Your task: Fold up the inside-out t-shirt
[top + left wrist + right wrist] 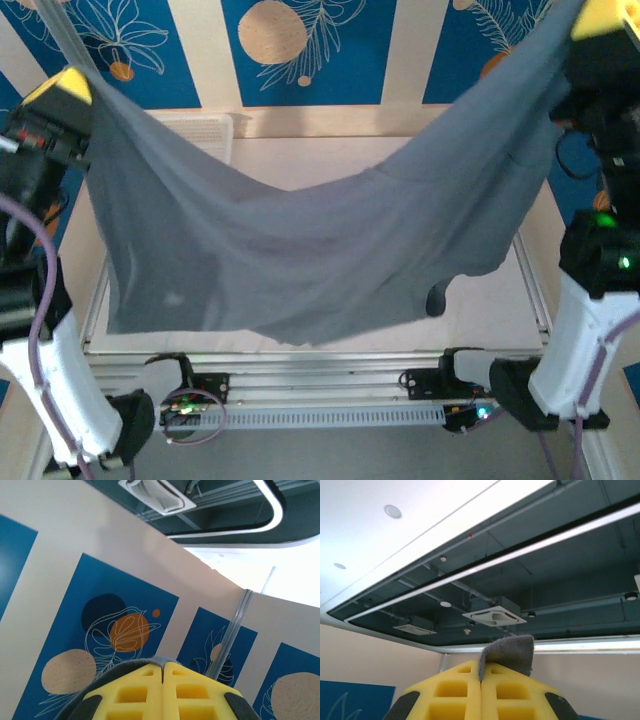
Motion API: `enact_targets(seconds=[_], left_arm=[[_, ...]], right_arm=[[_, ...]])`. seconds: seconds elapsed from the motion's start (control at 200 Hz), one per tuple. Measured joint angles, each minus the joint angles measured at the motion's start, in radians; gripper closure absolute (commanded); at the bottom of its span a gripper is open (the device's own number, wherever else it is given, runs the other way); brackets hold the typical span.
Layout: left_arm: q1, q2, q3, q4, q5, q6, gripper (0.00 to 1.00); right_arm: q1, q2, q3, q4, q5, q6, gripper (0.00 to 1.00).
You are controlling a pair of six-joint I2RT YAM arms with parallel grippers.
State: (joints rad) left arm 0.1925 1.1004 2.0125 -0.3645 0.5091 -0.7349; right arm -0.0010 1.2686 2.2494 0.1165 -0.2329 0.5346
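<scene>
Grey t-shirt (300, 250) slung like a hammock between both raised arms, its middle sagging over the bench (490, 300). Left jaws pressed together on one corner, right jaws pinching another. Best now: lower both evenly, fabric taut, and lay it flat.

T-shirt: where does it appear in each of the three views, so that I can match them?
Top external: the t-shirt hangs across the middle, one corner raised at each side.
Left wrist: its thin grey edge at bottom centre, pinched in the left gripper.
Right wrist: its grey tab at bottom centre, pinched in the right gripper.
Shared landmark: the blue wall panels.
</scene>
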Motion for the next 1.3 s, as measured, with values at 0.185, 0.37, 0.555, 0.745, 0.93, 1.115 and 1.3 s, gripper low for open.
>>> enact_targets(seconds=[0.185, 0.37, 0.555, 0.745, 0.93, 1.115, 1.3], left_arm=[[-0.022, 0.241, -0.148, 0.134, 0.042, -0.032, 1.00], [-0.056, 0.503, -0.133, 0.102, 0.077, -0.049, 1.00], [-0.100, 0.508, 0.061, 0.046, 0.097, -0.033, 1.00], [-0.133, 0.313, -0.034, 0.139, 0.111, 0.013, 1.00], [-0.270, 0.198, -0.440, 0.290, 0.073, 0.105, 1.00], [-0.465, 0.343, -0.840, 0.370, -0.042, 0.212, 1.00], [-0.565, 0.389, -1.182, 0.492, -0.146, 0.233, 0.93]], right_arm=[[-0.001, 0.276, 0.095, -0.086, -0.020, -0.035, 1.00], [-0.010, 0.631, 0.365, -0.238, -0.042, -0.002, 1.00], [-0.030, 0.658, 0.458, -0.267, -0.037, 0.069, 1.00], [-0.080, 0.475, 0.408, -0.237, -0.076, 0.101, 1.00], [-0.080, 0.109, -0.202, -0.161, -0.150, 0.056, 1.00], [-0.097, -0.104, -1.084, -0.009, -0.104, 0.063, 1.00], [-0.151, -0.084, -1.558, -0.074, -0.020, 0.131, 1.00]])
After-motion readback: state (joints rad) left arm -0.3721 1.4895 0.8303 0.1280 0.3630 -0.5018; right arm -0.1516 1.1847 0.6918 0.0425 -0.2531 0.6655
